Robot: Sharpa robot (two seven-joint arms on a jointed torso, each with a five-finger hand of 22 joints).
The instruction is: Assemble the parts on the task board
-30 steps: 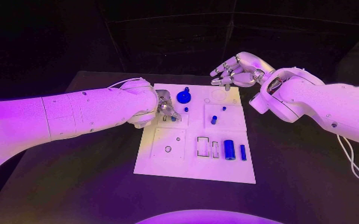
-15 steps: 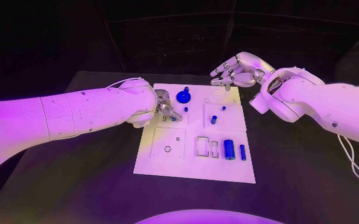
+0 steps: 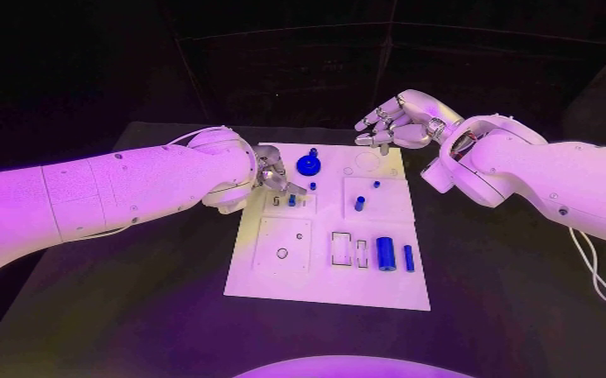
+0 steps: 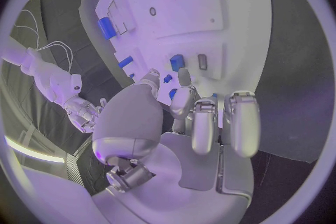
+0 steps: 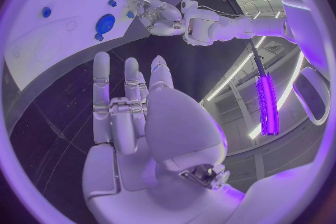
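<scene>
Big blue cyl (image 3: 386, 253) lies flat near task board (image 3: 327, 283) front edge, long axis front-to-back. My left robot hand (image 3: 274, 178) fingertips at small blue part (image 3: 293, 200), grip unclear. My right robot hand (image 3: 394, 123) over far right corner, fingers apart, empty.

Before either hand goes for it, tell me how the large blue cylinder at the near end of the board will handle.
The large blue cylinder lies on its side on the task board, so a sideways push would probably roll it. It looks smooth and rigid, so silver fingers might slip on it. It seems small and likely light, though its weight cannot be seen.
</scene>
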